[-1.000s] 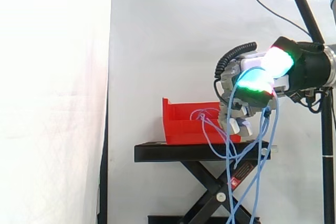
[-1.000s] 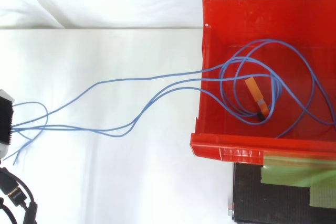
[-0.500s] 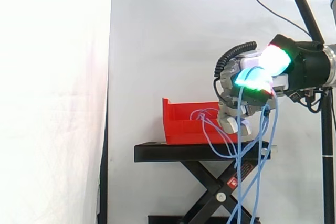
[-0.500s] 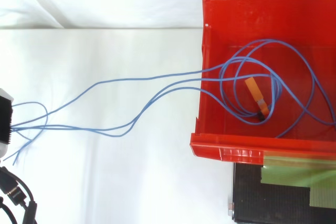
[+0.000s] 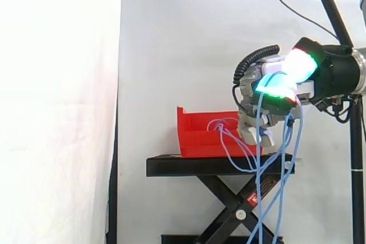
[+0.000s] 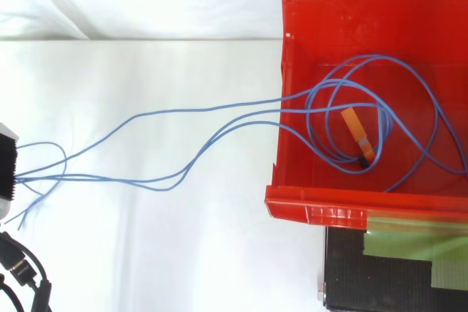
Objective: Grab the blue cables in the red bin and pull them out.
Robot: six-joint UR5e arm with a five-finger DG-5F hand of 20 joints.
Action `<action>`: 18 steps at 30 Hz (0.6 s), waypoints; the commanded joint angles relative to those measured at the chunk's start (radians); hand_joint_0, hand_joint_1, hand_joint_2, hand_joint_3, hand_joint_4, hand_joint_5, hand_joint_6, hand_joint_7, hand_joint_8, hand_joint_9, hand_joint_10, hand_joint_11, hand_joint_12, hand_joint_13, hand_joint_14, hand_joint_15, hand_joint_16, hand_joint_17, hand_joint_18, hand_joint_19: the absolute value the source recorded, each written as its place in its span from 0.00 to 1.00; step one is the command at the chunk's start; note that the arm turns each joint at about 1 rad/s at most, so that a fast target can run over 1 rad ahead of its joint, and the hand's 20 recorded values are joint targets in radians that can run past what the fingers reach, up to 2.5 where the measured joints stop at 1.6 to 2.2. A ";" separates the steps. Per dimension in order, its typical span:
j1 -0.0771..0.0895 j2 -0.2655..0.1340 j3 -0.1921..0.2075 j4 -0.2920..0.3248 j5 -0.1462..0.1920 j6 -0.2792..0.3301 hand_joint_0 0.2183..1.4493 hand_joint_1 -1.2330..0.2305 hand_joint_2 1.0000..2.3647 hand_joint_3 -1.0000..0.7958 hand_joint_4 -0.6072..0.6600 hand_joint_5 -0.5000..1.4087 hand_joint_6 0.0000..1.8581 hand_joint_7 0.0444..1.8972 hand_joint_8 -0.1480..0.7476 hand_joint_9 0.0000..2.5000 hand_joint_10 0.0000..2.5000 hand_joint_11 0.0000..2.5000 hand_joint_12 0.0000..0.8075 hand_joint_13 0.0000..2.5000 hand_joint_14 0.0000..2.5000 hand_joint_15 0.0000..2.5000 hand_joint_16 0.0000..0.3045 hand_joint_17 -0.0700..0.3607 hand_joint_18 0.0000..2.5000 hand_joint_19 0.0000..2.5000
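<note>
The red bin [image 5: 206, 135] stands on a black scissor stand [image 5: 217, 166]. Blue cables [image 6: 190, 118] run out over the bin's left wall [image 6: 276, 144] toward my hand [image 6: 6, 172] at the left edge. Loops of the cables still lie coiled inside the bin, round an orange connector [image 6: 357, 134]. In the side view my hand [image 5: 275, 88] hovers to the right of the bin, above its rim, fingers curled round the blue cables [image 5: 260, 158]. The strands sag from the bin to my hand, and long lengths hang down past the stand.
A black block with a green strip [image 6: 395, 268] lies beside the bin's near wall. A camera on a black pole [image 5: 337, 15] rises behind my arm at the right. A white curtain backs the scene.
My hand has stayed in place, and the hanging strands have swung a little. The loops in the bin look unchanged.
</note>
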 commanded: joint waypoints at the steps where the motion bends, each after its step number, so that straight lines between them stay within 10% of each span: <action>1: 0.000 0.000 0.000 0.000 0.000 0.000 0.40 0.16 0.00 0.00 0.65 0.83 0.00 0.47 0.41 0.42 0.01 0.35 0.40 0.35 0.01 0.28 0.16 0.42 0.32 0.39; 18: -0.002 0.000 0.000 0.014 -0.003 0.003 0.41 0.14 0.00 0.00 0.64 0.83 0.04 0.46 0.40 0.42 0.01 0.35 0.39 0.35 0.01 0.28 0.16 0.42 0.32 0.39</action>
